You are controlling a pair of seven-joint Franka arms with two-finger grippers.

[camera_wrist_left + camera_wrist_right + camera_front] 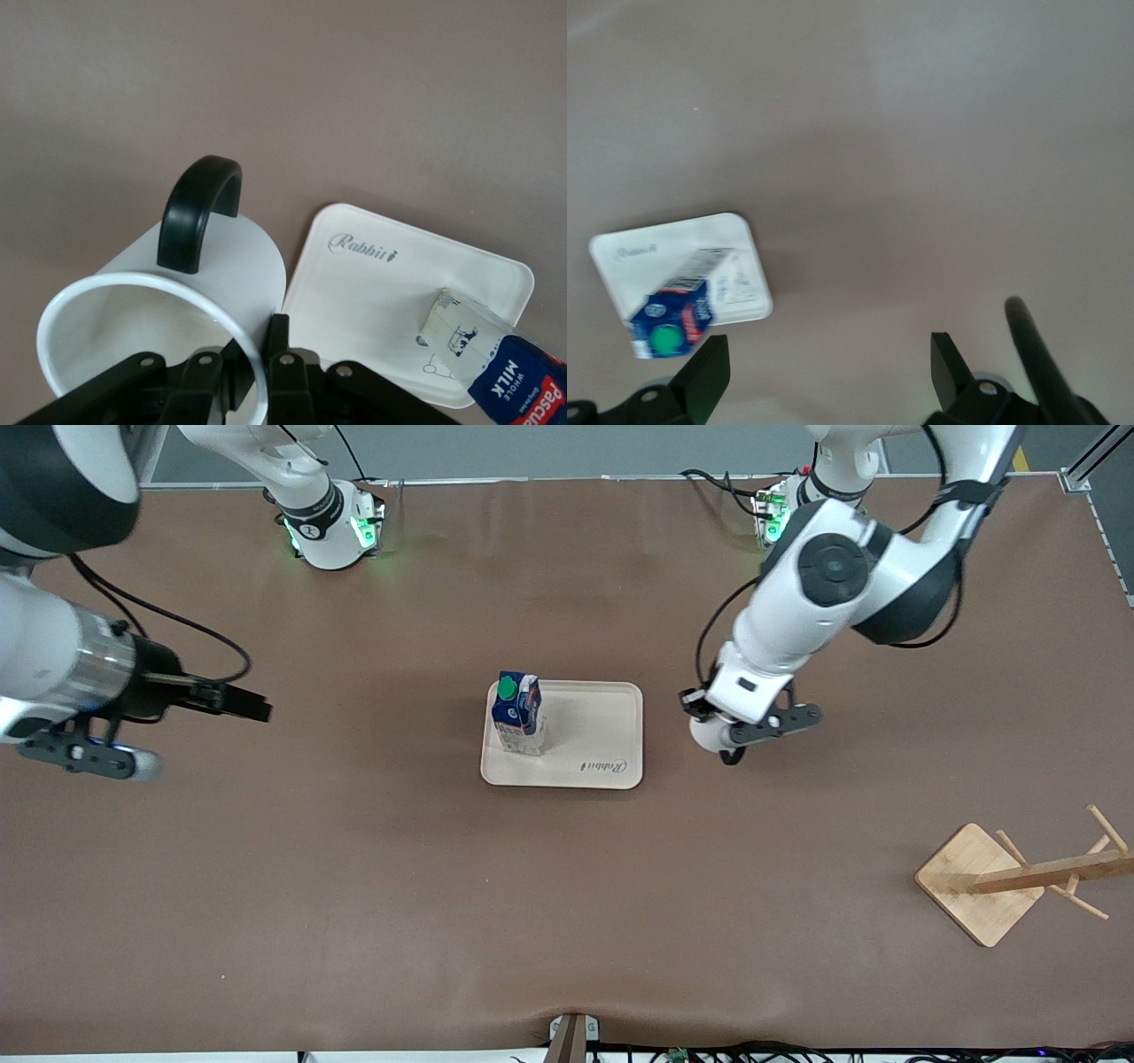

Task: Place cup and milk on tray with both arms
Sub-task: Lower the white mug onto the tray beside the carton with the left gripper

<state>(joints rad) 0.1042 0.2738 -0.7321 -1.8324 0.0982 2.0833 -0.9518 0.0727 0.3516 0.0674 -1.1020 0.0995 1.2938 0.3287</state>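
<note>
Milk (517, 710) upright on tray (602, 731), cap-up.

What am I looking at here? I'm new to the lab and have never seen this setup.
Two white robot arms stand at a brown table, each ending in a two-fingered pincer. The wide picture is taken from high up, facing the arms. The other two come from cameras on each arm's wrist.

On the table lies a cream tray, and the milk carton already stands upright on it. A wooden rack sits nearer the camera, toward the left arm's end.

The left pincer is shut on the rim of a white cup with a black handle, carried in the air beside the tray. The right pincer is open and empty, over bare table.
</note>
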